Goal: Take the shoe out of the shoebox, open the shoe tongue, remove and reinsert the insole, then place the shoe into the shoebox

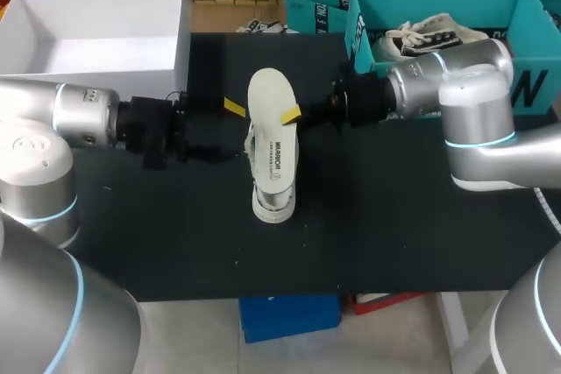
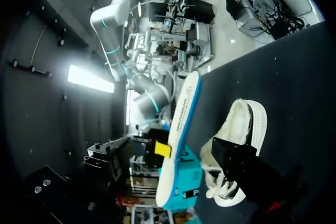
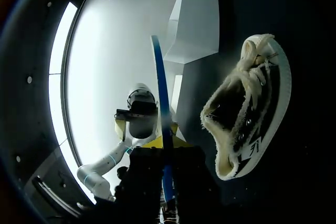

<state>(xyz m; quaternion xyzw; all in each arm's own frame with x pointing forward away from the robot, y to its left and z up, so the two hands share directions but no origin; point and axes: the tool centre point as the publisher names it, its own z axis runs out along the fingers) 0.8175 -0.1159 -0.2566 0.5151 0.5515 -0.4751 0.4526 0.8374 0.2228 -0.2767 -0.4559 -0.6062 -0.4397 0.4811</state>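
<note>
The insole [image 1: 270, 98] is held up off the desk [image 1: 394, 216], above the shoe [image 3: 252, 103] and lying flat. It is white with a blue rim. The right pincer [image 3: 163, 144] pinches it from two sides, one yellow tip on each face. The shoe stands on its sole on the dark desk, near the middle, directly under the insole, its fleecy lining and open mouth turned upwards. The left pincer [image 1: 232, 109] is just beside the insole's other side; it is spread wide. The white shoebox [image 1: 182, 45] stands open at the far left corner, well apart from the shoe.
</note>
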